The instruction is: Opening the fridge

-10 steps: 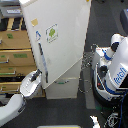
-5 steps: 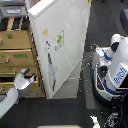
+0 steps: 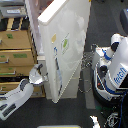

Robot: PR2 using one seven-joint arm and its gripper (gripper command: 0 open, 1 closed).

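Note:
The fridge (image 3: 67, 50) is a tall white unit in the middle of the exterior view. Its large door, which carries a small green sticker (image 3: 64, 44), stands swung out towards the camera, so I see the door's face and its thick top edge. My gripper (image 3: 40, 75) reaches in from the lower left on a white and grey arm. It sits just beside the door's left edge at mid height. Its fingers look spread, with nothing between them. The image is too coarse to show whether they touch the door.
A tan wooden drawer cabinet (image 3: 15, 50) stands behind my arm on the exterior view's left. A white-and-blue robot body (image 3: 116, 70) fills the right side, with a wire frame (image 3: 87, 70) between it and the fridge. The floor is dark.
The fridge door has swung further out towards the camera. My gripper pulled back to the left, then came in again to the door's left edge.

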